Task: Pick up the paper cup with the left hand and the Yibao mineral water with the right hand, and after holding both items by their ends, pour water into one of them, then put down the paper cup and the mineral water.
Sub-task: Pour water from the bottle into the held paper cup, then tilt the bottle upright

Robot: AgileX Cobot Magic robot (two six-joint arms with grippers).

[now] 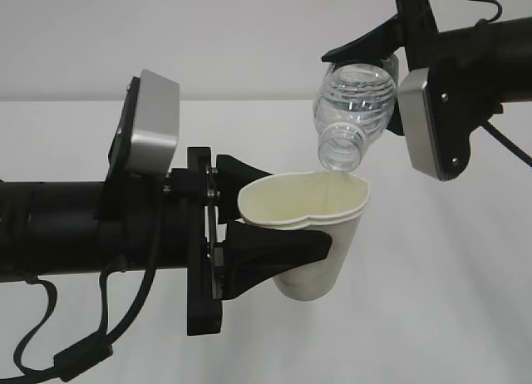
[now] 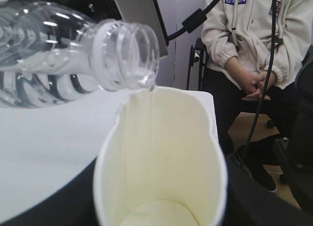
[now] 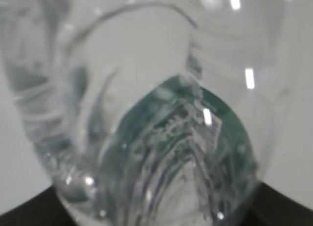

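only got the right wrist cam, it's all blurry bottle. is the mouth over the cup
Observer: Yes. The bottle is tipped neck-down with its mouth just above the rim of the paper cup.
Operator: water actually going in
Observer: The left wrist view shows a thin stream running from the mouth into the cup.
Operator: cup held ok
Observer: The left gripper has its fingers clamped on the cup's sides, and the rim is squeezed out of round.

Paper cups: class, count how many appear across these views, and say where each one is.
1. The paper cup is held in the air by the left gripper, its rim squeezed out of round, just below the tilted bottle's mouth. None other shows.
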